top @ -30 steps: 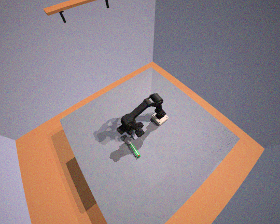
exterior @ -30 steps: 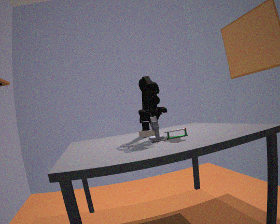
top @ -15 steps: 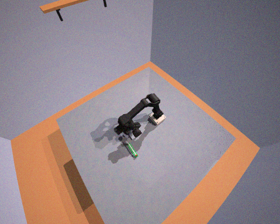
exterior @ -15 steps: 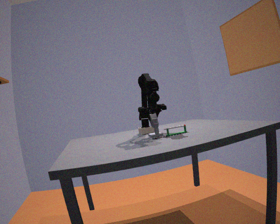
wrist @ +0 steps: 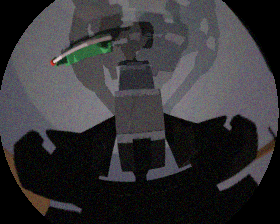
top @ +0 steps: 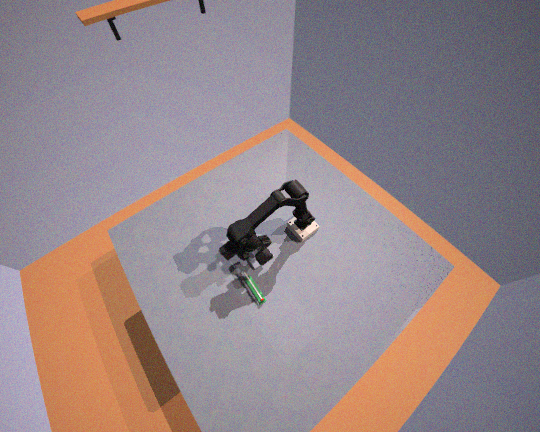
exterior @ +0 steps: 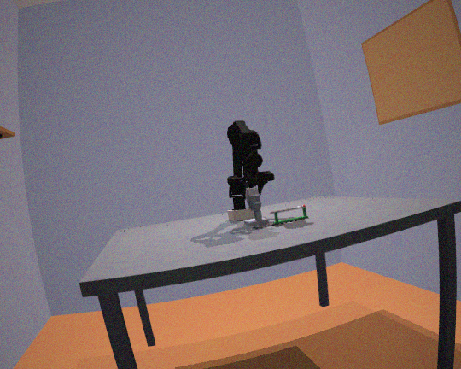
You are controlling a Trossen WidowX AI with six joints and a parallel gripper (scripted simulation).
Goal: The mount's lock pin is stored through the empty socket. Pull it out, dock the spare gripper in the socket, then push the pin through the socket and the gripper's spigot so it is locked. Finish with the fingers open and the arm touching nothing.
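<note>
The spare gripper (exterior: 253,200) (wrist: 139,112), a grey blocky piece, stands above the mount (exterior: 259,223) (top: 236,269), apparently on its socket. The socket and spigot are too small and hidden to show how they fit. My gripper (exterior: 249,193) (wrist: 138,116) is closed, with its black fingers pressed on either side of the spare gripper. A thin whitish bar with a red end, seemingly the lock pin (exterior: 289,209) (wrist: 82,46), lies across the green rack (exterior: 291,220) (wrist: 90,54) beside the mount, outside my fingers.
The arm's pale base (top: 303,230) (exterior: 240,214) stands on the grey table (top: 320,320) (exterior: 141,252) behind the mount. The arm (top: 262,210) arches over from it. Shadows of the arm fall around the mount. An orange shelf (top: 120,10) is on the wall.
</note>
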